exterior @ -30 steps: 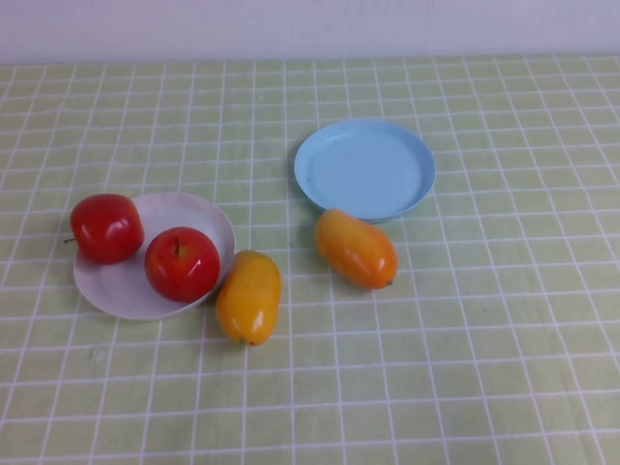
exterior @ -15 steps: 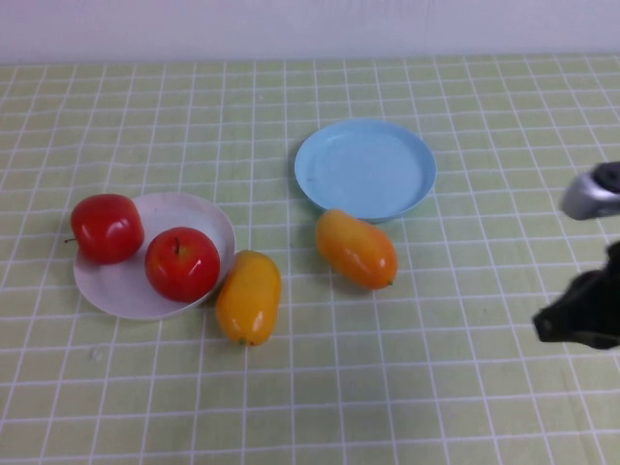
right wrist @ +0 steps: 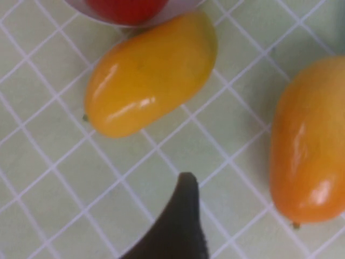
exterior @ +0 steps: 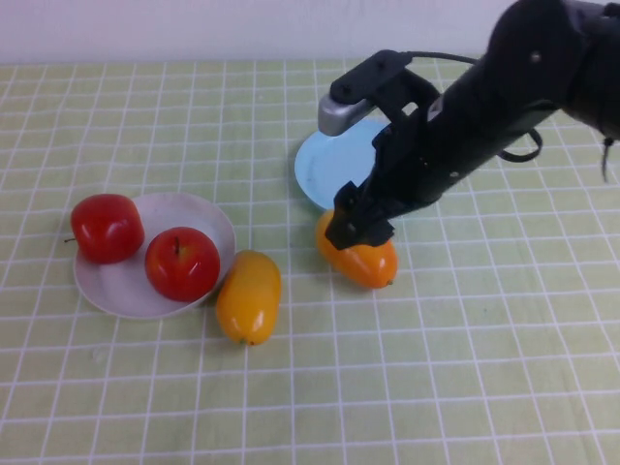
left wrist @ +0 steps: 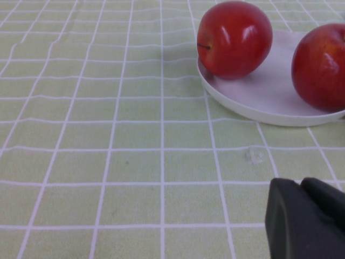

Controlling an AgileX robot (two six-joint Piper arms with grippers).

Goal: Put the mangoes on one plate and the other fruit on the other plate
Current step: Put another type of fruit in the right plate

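Two red apples [exterior: 107, 228] [exterior: 182, 263] rest on the white plate [exterior: 121, 286], the left one at its rim. One mango [exterior: 249, 295] lies on the cloth against that plate's right side. The other mango [exterior: 373, 263] lies just in front of the light blue plate [exterior: 318, 167], which holds nothing. My right gripper [exterior: 354, 229] hangs open right over this mango's left end; in the right wrist view one dark finger [right wrist: 184, 216] shows beside the mango [right wrist: 307, 145]. My left gripper [left wrist: 302, 186] is shut and holds nothing, low over the cloth near the apples [left wrist: 234, 38].
A green checked cloth [exterior: 465, 368] covers the table up to a pale wall [exterior: 194, 29] at the back. My right arm [exterior: 504, 87] stretches over the blue plate from the right and hides much of it.
My right arm has swung in from the right edge across the blue plate, and its gripper now sits over the right mango. The fruit and plates have not moved.
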